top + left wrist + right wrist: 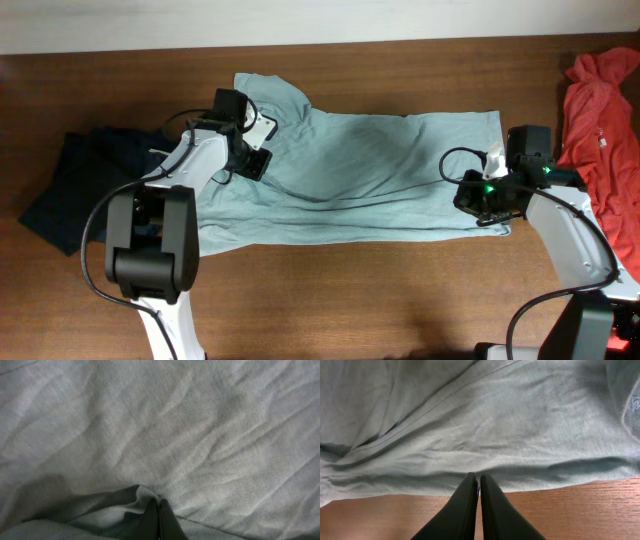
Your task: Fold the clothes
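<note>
The pale grey-blue T-shirt [380,170] lies spread and wrinkled across the middle of the wooden table. My left gripper [256,163] is over its left part near the sleeve. In the left wrist view its fingers [159,502] are shut, with a small ridge of the shirt [200,435] bunched up at the tips. My right gripper [472,196] is at the shirt's right end. In the right wrist view its fingers [478,478] are shut, with the tips above the edge of the shirt [470,425], which casts a shadow on the table.
A dark navy garment [70,190] lies crumpled at the left of the table [350,300]. A red-orange garment [600,130] lies at the right edge, behind my right arm. Bare wood [570,510] shows in front of the shirt.
</note>
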`<state>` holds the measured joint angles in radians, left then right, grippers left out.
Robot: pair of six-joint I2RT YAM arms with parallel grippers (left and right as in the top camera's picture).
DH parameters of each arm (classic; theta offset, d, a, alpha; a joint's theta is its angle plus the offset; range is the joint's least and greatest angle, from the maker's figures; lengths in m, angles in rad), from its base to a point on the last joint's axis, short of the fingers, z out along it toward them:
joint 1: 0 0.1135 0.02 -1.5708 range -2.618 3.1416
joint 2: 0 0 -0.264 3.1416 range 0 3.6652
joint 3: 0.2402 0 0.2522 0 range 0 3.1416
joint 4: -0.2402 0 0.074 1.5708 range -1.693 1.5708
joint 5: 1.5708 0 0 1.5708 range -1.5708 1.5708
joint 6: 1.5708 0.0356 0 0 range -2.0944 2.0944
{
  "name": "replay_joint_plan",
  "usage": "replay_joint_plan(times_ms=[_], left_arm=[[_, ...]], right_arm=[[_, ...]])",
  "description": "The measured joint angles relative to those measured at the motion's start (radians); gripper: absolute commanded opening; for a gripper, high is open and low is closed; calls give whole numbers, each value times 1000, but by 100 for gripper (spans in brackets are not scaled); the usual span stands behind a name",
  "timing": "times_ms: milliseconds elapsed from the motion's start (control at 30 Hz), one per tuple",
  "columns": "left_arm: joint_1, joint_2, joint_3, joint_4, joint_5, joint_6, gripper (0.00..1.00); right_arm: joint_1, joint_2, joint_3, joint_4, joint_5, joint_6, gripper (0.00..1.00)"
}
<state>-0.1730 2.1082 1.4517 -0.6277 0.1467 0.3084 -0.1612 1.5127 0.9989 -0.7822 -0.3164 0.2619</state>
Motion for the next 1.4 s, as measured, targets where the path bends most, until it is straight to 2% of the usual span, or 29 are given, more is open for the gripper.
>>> replay_joint_plan(times_ms=[200,367,700,900,1000,1200,1233,1267,1300,1400], left_arm=[[0,1,34,-52,0,-37,1],[-9,1,130,-117,7,-50,1],[-68,1,206,-142,23,-59,1],[-76,1,206,-143,23,-63,17],[-76,1,206,-143,23,-66,19],[-76,1,206,-125,24,-66,13],[-76,1,206,-126,22,-66,17],[-76,1,206,-129,16,-66,32],[-76,1,206,-137,6,-64,41],[-76,1,206,-167,-54,-88,41]], right_arm=[[0,0,0,0,0,0,10],[0,0,0,0,0,0,9],[0,0,0,0,0,0,10],[0,0,0,0,0,-1,9],[0,0,0,0,0,0,9],[0,0,0,0,0,0,9],[0,0,0,0,0,0,9],[0,0,0,-1,0,-1,9],[0,0,0,-2,0,0,9],[0,0,0,-8,0,0,11]])
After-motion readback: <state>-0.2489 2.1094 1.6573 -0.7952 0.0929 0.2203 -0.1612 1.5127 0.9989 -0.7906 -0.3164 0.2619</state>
